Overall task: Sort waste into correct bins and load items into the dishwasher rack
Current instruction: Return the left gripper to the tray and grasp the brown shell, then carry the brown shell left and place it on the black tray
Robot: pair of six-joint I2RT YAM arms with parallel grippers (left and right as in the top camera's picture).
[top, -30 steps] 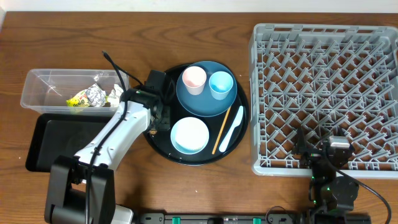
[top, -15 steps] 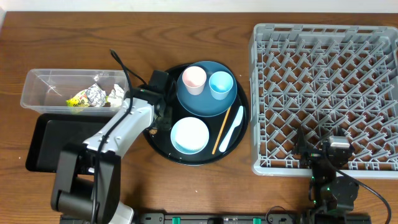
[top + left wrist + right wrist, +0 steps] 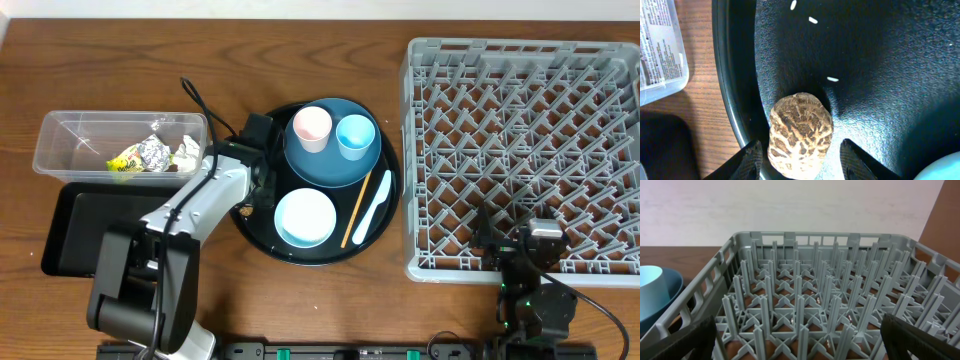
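A small brown food lump (image 3: 800,132) lies just inside the left rim of the round black tray (image 3: 735,100), with loose rice grains (image 3: 832,79) beyond it. My left gripper (image 3: 801,160) is open and straddles the lump, with a gap on each side. In the overhead view the left gripper (image 3: 250,195) hangs over that rim. The dishwasher rack (image 3: 520,150) stands at the right, and my right gripper (image 3: 530,240) is open at its near edge with nothing between its fingers (image 3: 690,340).
The clear tub (image 3: 60,140) holds a foil ball (image 3: 153,152), yellow-green wrapper (image 3: 125,160) and white paper (image 3: 186,150). The black tray (image 3: 80,215) lies in front of it. The blue plate (image 3: 330,170) carries pink cup (image 3: 311,127) and blue cup (image 3: 355,134); white bowl (image 3: 304,217), chopstick (image 3: 356,207), knife (image 3: 373,208).
The left arm's rear links have swung a little to the right while its gripper stays over the tray's left rim. The right arm has not moved.
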